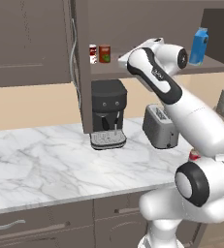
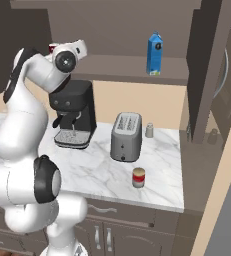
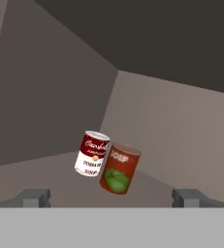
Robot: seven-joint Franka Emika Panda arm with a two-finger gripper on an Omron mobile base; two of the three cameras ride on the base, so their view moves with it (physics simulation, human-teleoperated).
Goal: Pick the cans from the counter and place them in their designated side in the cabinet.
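Counter (image 1: 45, 164): white marble with grey veins, over dark brown drawers.

Cabinet (image 1: 31, 43): dark brown wall unit, door open, metal handle showing at its edge; its long shelf (image 2: 117, 65) runs above the appliances.

Arm: raised, with the hand at shelf height.

Coffee machine (image 1: 108, 114): black, standing on the counter below the shelf's left end. Toaster (image 2: 126, 136): silver, at 3 o'clock from the coffee machine in the left base view.

Blue carton (image 2: 155, 53): upright at the right end of the shelf.

Cans: 2 stand at the left end of the shelf. The red-and-white can (image 3: 91, 153) and the red-brown can with green patch (image 3: 120, 167) are just beside each other, the second at 3 o'clock from the first in the hand view; whether they touch cannot be told. A 3rd can (image 2: 138, 177), red above and pale below, stands upright on the counter, at 5 o'clock from the toaster in the right base view.

Tool (image 3: 112, 197): fingers spread wide apart, nothing between them, short of the 2 shelf cans.
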